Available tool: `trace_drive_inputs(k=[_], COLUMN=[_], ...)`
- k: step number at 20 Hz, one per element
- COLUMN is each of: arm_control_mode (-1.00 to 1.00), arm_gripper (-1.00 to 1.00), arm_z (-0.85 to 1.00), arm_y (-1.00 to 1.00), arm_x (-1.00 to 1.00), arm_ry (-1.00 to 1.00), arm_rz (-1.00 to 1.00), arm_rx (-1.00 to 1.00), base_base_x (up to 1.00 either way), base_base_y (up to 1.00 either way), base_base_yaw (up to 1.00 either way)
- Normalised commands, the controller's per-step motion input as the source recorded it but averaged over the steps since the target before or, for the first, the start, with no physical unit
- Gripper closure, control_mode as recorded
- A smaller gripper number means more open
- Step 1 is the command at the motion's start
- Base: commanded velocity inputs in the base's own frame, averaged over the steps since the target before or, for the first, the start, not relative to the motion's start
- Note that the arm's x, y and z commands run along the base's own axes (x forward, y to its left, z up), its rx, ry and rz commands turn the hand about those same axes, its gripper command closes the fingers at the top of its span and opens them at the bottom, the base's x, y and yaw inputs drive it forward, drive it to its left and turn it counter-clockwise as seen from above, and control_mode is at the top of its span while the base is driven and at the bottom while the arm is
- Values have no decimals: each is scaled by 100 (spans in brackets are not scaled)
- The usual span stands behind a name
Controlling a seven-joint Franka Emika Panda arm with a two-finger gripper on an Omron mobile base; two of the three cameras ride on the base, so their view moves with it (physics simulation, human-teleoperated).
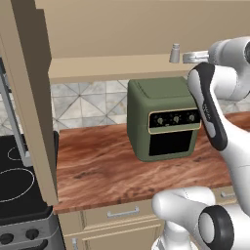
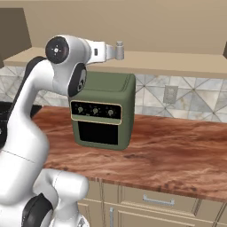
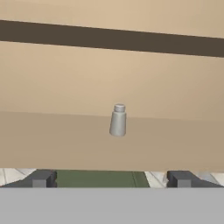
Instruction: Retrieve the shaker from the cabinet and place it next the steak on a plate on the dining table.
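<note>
One shaker [image 3: 118, 120] upright on the open cabinet [image 1: 122, 66] shelf, above the green oven [image 1: 163, 119] | gripper [image 3: 111, 178] level with it, short of it, fingers spread fully wide, holding nothing | step: reach for pickup | next: advance straight so the shaker sits between the fingers, then close
</note>
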Motion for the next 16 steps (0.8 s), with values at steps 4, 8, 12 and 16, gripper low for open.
trace_drive_inputs(k=[4,8,12,16], arm_control_mode=[-100,-100,-100,-100], arm_gripper=[-100,-100,-100,-100], arm_z=[0,0,0,-5], arm_y=[-20,-6,0,0], arm_x=[31,40,48,44], arm_ry=[0,0,0,0], arm_rz=[0,0,1,4], arm_rx=[0,0,0,0], base_base_x=[0,0,0,0], base_base_y=[0,0,0,0], base_base_yaw=[0,0,0,0])
